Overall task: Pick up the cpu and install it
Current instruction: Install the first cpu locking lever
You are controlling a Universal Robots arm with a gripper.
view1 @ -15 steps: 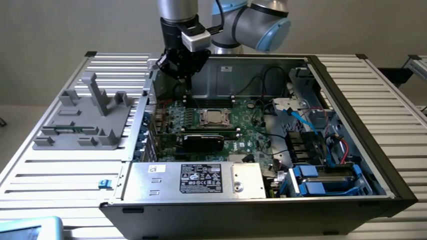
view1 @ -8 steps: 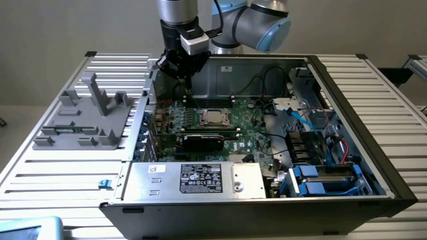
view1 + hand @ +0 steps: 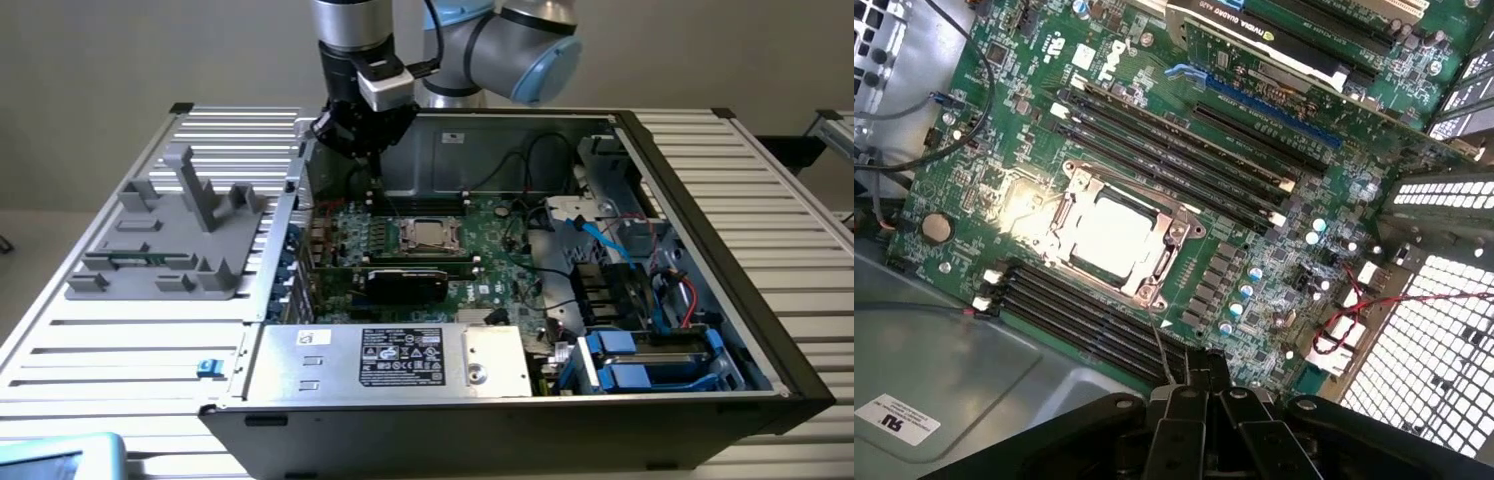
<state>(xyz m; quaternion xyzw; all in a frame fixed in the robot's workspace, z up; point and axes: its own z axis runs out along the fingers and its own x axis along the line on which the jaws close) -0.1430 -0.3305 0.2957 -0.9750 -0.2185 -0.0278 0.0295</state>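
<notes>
To the exterior view's left of the claw (image 3: 372, 165), a grey fixture (image 3: 174, 235) stands on the slatted table (image 3: 120, 350), outside the case wall (image 3: 296, 215). The claw hangs shut and empty just inside that wall, with open air around it. Below it and to the right, the cpu (image 3: 1104, 235) lies in its socket frame (image 3: 1176, 232), flanked by memory slots (image 3: 1184, 150). Cables (image 3: 601, 235) crowd farther right.

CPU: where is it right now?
In the exterior view the cpu sits inside the metal socket frame at the middle of the motherboard, between memory slots, beyond the black graphics card.
</notes>
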